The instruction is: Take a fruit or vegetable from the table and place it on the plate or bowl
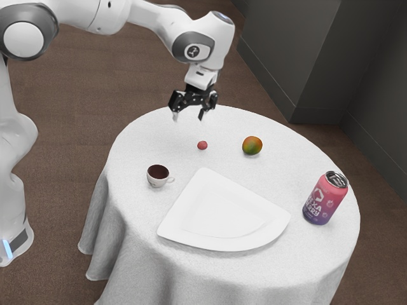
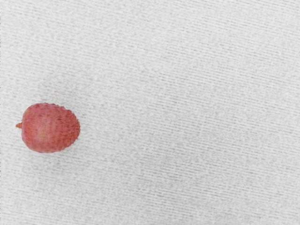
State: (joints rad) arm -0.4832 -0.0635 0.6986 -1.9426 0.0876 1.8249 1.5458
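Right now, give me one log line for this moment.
gripper: open, hovering above table | lychee: on table, ungrasped | mango: on table | plate: no fruit yet

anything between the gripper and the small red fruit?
No. In the exterior view the stretch from the open gripper to the lychee is bare tablecloth; the wrist view has plain cloth beside it too.

Exterior view high at the side, looking down on whole table (image 1: 299, 165), wrist view close overhead, both sharing small red fruit (image 1: 202, 145) (image 2: 49, 128).
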